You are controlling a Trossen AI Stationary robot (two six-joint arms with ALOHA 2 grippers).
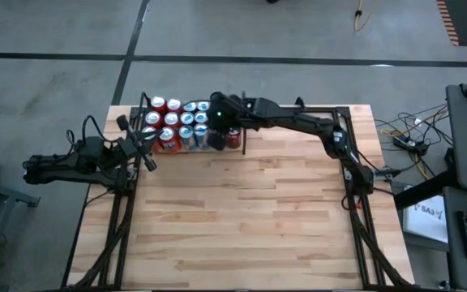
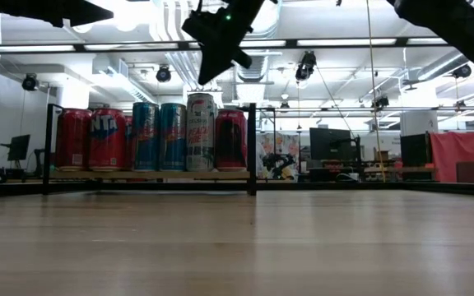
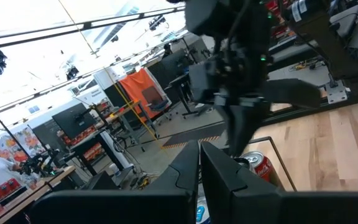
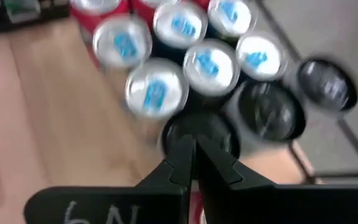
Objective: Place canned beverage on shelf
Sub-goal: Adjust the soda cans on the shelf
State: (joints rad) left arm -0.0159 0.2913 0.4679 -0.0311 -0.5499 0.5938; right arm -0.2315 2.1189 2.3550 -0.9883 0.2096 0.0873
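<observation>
Overhead, the shelf (image 1: 186,151) shows as a narrow black-framed bay at the far left corner of the wooden table (image 1: 250,211), packed with rows of red and blue cans (image 1: 173,123) seen by their tops. The right gripper (image 1: 220,122) reaches across from the right side and hangs over the bay's right end, fingers closed with nothing between them. The left gripper (image 1: 146,159) rests at the table's left edge, just beside the bay's near left corner, its fingers also shut and empty.

From table height, the front row reads clearly: red cans, two blue ones, then a taller silver can (image 2: 202,131) and a last red can (image 2: 230,140) by the black upright, all standing on the light plank floor (image 2: 151,174). The right gripper (image 2: 206,76) hovers above the silver can, clear of its top.

The right wrist view gives the lids: silver tops with blue tabs, and dark-lidded cans (image 4: 271,112) nearest its closed fingertips (image 4: 185,163). The left wrist view looks past its own pressed-together fingers (image 3: 199,163) at the other arm and one red can (image 3: 258,165).
</observation>
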